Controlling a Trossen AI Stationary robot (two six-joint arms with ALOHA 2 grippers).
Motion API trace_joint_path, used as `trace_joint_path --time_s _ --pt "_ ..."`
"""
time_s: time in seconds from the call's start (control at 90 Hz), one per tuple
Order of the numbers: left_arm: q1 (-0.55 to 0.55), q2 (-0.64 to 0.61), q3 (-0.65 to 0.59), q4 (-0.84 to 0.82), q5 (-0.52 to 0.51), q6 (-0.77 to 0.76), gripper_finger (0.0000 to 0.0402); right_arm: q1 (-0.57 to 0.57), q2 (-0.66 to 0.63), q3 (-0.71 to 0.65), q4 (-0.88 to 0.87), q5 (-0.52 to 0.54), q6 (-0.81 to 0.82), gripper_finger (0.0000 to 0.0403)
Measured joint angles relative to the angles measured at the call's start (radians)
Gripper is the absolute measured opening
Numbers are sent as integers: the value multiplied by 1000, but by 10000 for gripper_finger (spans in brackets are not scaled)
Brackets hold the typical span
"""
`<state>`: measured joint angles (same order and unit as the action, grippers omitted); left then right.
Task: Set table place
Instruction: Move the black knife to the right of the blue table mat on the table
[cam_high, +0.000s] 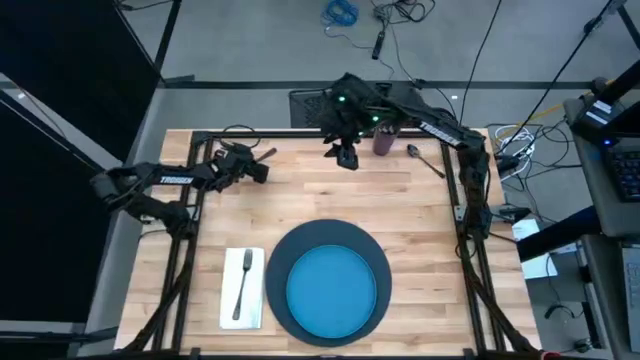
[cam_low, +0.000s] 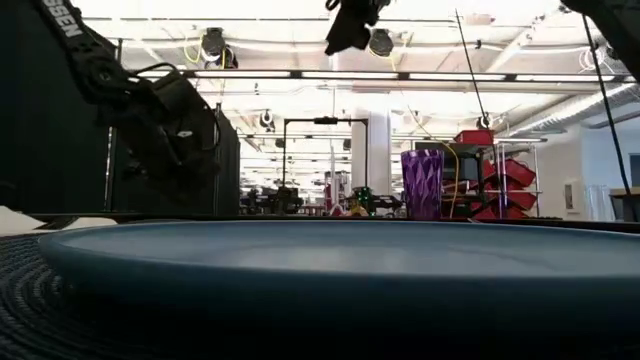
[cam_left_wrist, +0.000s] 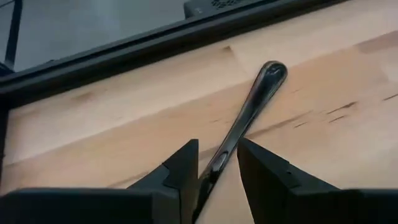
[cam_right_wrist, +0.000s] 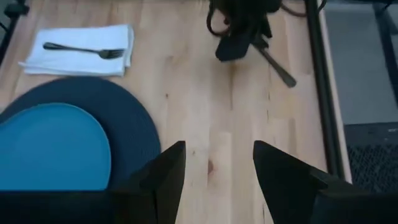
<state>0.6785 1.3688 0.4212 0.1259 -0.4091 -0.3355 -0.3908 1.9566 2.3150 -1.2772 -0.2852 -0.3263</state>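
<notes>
Two end effectors are seen from above: the left end effector (cam_high: 262, 168) at the surface's (cam_high: 420, 215) far-left part, the right end effector (cam_high: 346, 155) raised, open, empty. In the left wrist view, a knife (cam_left_wrist: 249, 118) handle lies on the table between its open fingers (cam_left_wrist: 180, 171); a shallow grip risks slipping. The fork (cam_right_wrist: 84, 49) lies on the napkin (cam_right_wrist: 121, 59) in the right wrist view.

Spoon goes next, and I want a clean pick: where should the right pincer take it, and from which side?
Take the spoon at mid-handle, from straight above, with the open right pincer set across the handle. It lies flat on the table, bowl end close to the purple cup, handle angling away toward the right edge, so mid-handle probably keeps clear of the cup.
</notes>
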Motion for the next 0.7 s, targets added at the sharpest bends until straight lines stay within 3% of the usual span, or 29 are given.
trace_joint_path --time_s 0.433,0.611,0.7 --pt "21 167 33 14 13 -26 97 0 -8 0 -48 0 29 176" --pt "-6 181 31 86 134 -49 97 0 -8 0 -52 0 29 176" --pt "-37 182 36 134 250 -51 97 0 -8 0 -52 0 29 176"
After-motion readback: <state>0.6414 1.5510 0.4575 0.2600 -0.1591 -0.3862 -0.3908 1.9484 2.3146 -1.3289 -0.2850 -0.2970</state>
